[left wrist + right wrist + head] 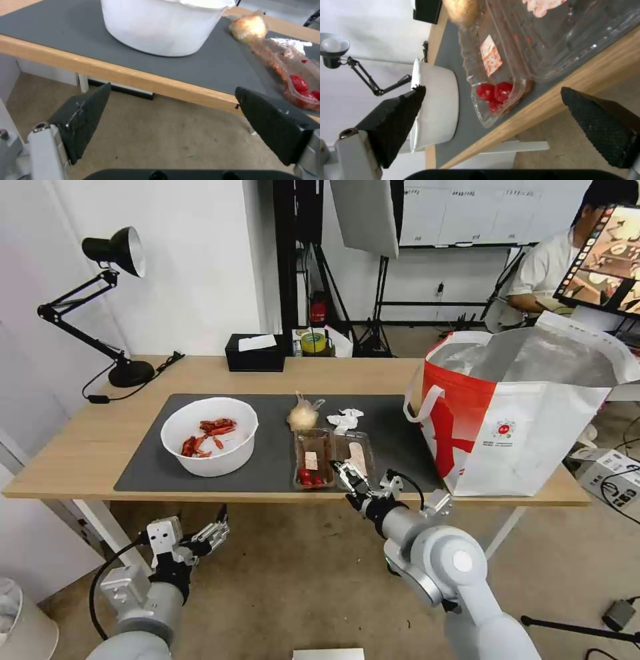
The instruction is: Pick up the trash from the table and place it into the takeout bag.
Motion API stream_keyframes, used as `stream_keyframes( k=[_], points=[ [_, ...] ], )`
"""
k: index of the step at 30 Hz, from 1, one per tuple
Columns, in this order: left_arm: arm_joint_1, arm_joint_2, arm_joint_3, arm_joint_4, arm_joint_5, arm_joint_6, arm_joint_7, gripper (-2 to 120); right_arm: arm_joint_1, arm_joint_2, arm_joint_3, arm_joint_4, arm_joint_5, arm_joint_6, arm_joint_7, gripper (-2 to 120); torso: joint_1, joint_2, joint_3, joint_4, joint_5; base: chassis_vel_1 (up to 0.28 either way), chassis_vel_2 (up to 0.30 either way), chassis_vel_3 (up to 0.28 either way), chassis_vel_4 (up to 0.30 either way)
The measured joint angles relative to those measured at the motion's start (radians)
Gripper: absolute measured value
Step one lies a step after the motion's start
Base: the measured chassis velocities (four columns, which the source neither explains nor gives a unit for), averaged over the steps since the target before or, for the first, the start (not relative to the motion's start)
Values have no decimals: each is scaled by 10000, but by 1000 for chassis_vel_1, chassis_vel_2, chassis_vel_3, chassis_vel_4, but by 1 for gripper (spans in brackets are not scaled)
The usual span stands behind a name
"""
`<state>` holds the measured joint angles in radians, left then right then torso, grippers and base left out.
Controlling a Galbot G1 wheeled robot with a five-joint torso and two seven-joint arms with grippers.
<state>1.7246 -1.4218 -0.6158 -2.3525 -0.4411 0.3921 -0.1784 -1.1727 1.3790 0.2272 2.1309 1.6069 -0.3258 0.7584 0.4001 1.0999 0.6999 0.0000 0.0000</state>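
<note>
Clear plastic clamshell box (331, 458) at table edge, right gripper (347, 473) jaws spread beside it

The tabletop (87, 433) is light wood, and the mat (267, 460) on it is plain dark grey. The bowl (210, 437) is white, with red shells (208, 437) inside. The clamshell box (331, 458) is clear, showing small glossy red pieces (493, 93) and a white label printed in red (490, 55). The knotted bag (303, 415) is clear over beige contents; the crumpled tissue (345, 419) is white. The takeout bag (533, 447) is white with a red side panel (443, 413), silver lining (533, 357) and a round red logo (505, 429). The tissue box (253, 355) and lamp (110, 307) are black. Both grippers have black, fine-textured finger pads (400, 120).
</note>
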Motion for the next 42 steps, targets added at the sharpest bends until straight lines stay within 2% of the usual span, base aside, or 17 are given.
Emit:
stream_keyframes(
  k=[10, 20, 42],
  points=[
    [107, 86, -117, -71, -14, -6, -8, 100, 170, 329, -31, -323, -14, -8, 175, 100, -1, 0, 0, -1, 0, 0, 0, 0, 0],
    [263, 114, -173, -167, -6, -15, -16, 100, 597, 280, 28, -544, 83, -26, 220, 100, 0, 0, 0, 0, 0, 0, 0, 0, 0],
    [423, 0, -127, -223, 104, -61, -23, 100, 511, 318, 190, -747, 77, -40, 209, 100, -1, 1, 0, 0, 1, 0, 0, 0, 0]
  ],
)
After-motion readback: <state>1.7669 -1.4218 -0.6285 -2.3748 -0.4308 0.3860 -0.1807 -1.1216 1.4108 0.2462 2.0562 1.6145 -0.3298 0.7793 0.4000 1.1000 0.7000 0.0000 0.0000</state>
